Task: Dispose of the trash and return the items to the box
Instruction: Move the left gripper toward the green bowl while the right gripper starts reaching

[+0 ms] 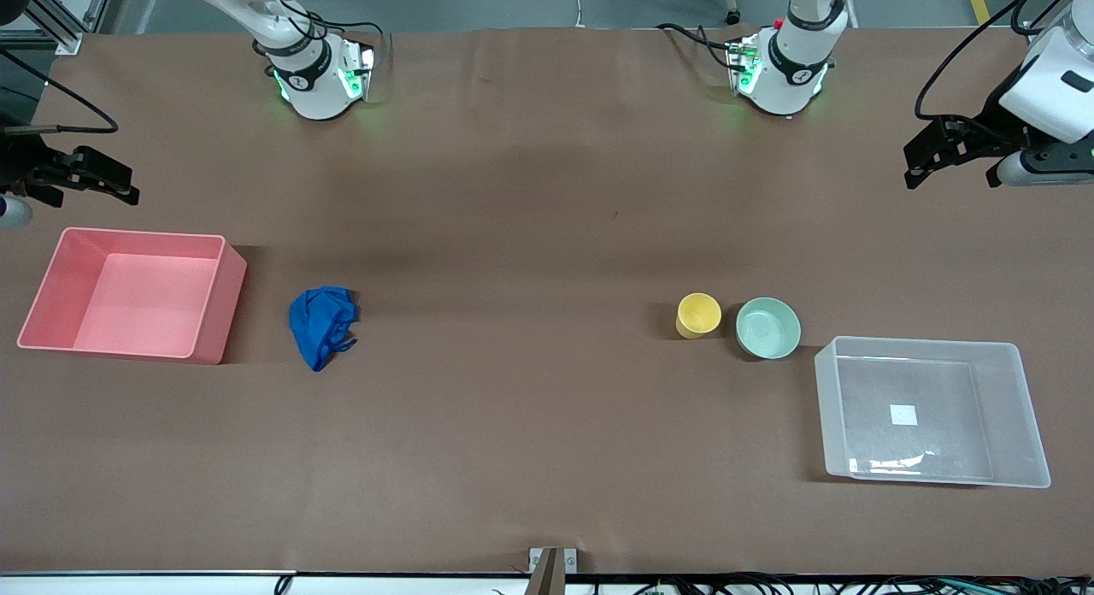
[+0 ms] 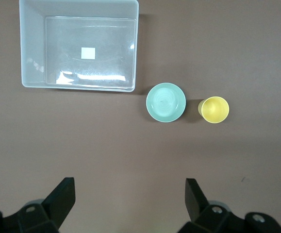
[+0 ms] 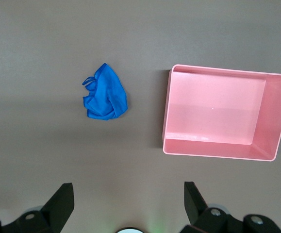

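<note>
The blue wad of trash (image 1: 321,324) lies on the table beside the pink bin; it also shows in the right wrist view (image 3: 106,93). The yellow cup (image 1: 698,314) stands upright next to the mint-green bowl (image 1: 767,327); both show in the left wrist view, cup (image 2: 213,109) and bowl (image 2: 165,102). The clear box (image 1: 1026,415) with its white label stands empty beside the bowl, nearer to the front camera, and shows in the left wrist view (image 2: 31,43). My left gripper (image 1: 927,155) (image 2: 129,191) is open and empty, high over bare table. My right gripper (image 1: 120,183) (image 3: 128,194) is open and empty, high over bare table.
An empty pink bin (image 1: 218,309) stands at the right arm's end of the table, also in the right wrist view (image 3: 218,148). The brown table top stretches bare between the wad and the cup. The arm bases stand along the table's edge farthest from the front camera.
</note>
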Controlling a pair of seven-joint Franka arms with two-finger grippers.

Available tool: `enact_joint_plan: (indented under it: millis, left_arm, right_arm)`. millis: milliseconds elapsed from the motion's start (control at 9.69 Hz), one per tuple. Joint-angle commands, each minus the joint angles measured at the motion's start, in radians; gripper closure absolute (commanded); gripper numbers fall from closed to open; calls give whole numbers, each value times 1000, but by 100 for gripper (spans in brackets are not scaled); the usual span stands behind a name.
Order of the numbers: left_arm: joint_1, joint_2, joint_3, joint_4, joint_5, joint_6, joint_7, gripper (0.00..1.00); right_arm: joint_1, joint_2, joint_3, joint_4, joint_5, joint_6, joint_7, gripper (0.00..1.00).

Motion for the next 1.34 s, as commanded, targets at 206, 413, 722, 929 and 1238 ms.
enact_joint_plan:
  millis: [206, 413, 722, 929, 1238]
  left_arm:
    - [21, 39, 1, 4, -4, 10, 32, 0]
    - [21, 88, 1, 46, -4, 11, 32, 0]
    - [43, 115, 0, -64, -6, 132, 12, 0]
    - [43, 115, 0, -199, -6, 288, -3, 0]
    - [43, 148, 0, -434, -4, 615, -40, 0]
  right_arm:
    - [-6, -22, 2, -24, 2, 7, -8, 0]
    - [-6, -24, 2, -26, 2, 4, -8, 0]
    - [-5, -24, 1, -26, 2, 1, -8, 0]
    - [-5, -24, 1, -26, 2, 1, -8, 0]
    - [-5, -24, 1, -27, 2, 1, -8, 0]
